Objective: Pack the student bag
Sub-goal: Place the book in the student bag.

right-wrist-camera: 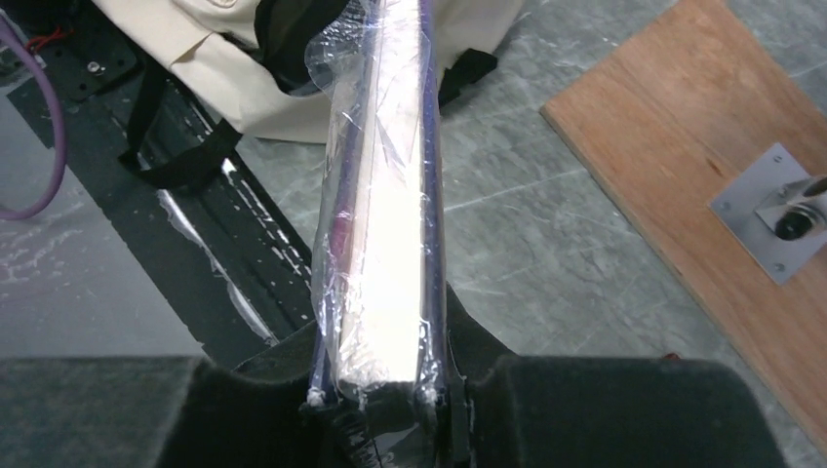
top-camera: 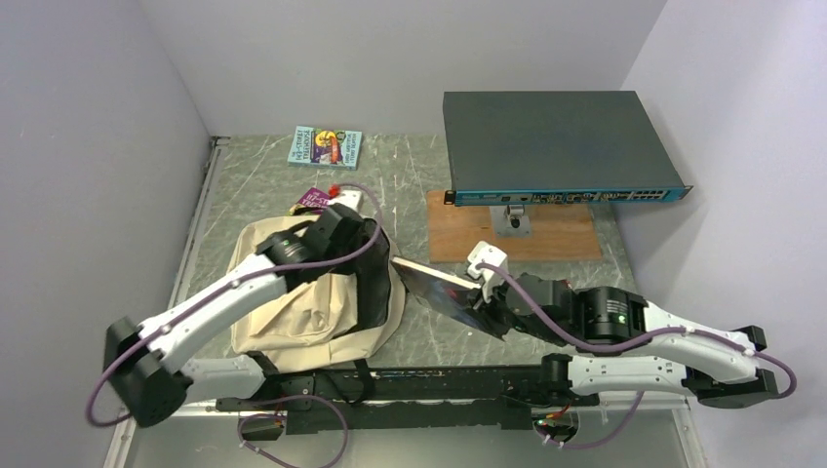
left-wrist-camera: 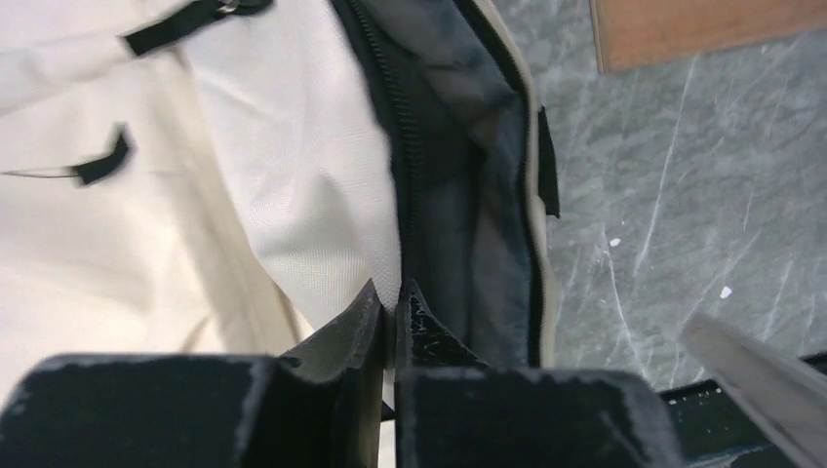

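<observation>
The cream student bag point(top-camera: 293, 312) lies on the table at left centre, its dark zippered opening facing right. My left gripper point(top-camera: 363, 239) is at the top of that opening. In the left wrist view its jaws point(left-wrist-camera: 395, 302) are pinched shut on the cream fabric edge point(left-wrist-camera: 293, 175) beside the zipper, and the dark inside point(left-wrist-camera: 468, 195) shows. My right gripper point(top-camera: 485, 307) is shut on a plastic-wrapped book point(top-camera: 444, 291), held just right of the bag. In the right wrist view the book point(right-wrist-camera: 385, 195) stands edge-on between the jaws point(right-wrist-camera: 380, 390) and points at the bag point(right-wrist-camera: 195, 39).
A teal book point(top-camera: 325, 146) lies at the back, and a purple book point(top-camera: 314, 200) is partly hidden behind the left arm. A dark network switch point(top-camera: 561, 146) sits over a wooden board point(top-camera: 512, 239) with a metal bracket point(top-camera: 514, 219). The black base rail point(top-camera: 390, 385) runs along the near edge.
</observation>
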